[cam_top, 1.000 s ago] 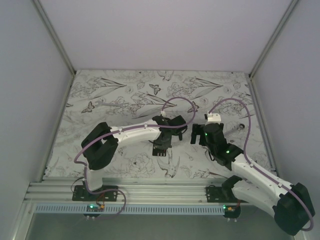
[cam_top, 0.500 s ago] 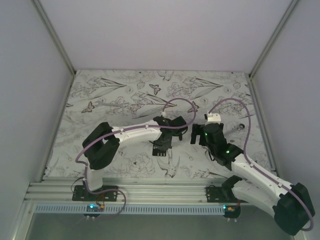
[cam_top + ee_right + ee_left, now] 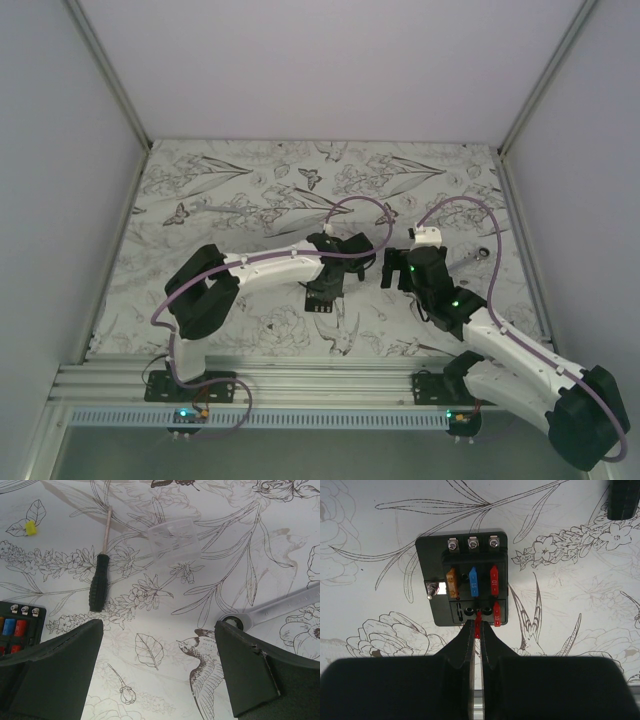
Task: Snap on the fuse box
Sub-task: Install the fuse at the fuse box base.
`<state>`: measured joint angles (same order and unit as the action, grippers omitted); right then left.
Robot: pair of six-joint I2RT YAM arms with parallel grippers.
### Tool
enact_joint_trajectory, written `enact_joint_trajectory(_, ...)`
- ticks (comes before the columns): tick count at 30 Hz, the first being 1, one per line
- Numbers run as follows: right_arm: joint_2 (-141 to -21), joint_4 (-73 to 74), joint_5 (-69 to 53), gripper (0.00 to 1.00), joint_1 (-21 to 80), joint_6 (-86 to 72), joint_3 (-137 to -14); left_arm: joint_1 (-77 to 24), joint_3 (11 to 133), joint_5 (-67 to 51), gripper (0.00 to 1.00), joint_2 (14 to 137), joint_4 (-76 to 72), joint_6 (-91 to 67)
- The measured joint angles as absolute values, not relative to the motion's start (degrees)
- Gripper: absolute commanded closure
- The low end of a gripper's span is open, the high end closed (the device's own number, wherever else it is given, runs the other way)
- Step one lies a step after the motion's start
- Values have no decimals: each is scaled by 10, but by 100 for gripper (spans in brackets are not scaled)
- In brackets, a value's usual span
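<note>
Mat point(image 3: 250, 190): white, grey line-drawn flowers, birds, butterflies.
Fuse box point(image 3: 462, 587): black. 3 silver screws point(image 3: 472, 543). Seated fuses orange, blue, red, plus 1 more red below.
Pinched fuse point(image 3: 478, 619): red.
Left gripper point(image 3: 475, 629): black.
Right gripper point(image 3: 159, 625): dark grey to black.
Screwdriver point(image 3: 98, 587): black handle, pale tan shaft.
Small fuse point(image 3: 31, 527): yellow.
Lid point(image 3: 174, 541): clear, colourless.
Wrench point(image 3: 280, 605): silver.
Arms point(image 3: 280, 268): white links, black joints, purple cables point(image 3: 350, 205), green lights.

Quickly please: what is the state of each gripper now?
Left gripper: closed on a red fuse at the fuse box.
Right gripper: open, holding nothing.
</note>
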<state>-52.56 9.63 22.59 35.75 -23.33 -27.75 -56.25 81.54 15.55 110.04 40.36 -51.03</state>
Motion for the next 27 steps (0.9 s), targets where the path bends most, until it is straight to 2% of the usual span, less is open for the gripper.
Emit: enact_joint_trajectory(27, -526, 96, 224, 0, 357, -233, -277, -562, 815, 173, 100, 1100, 404, -498)
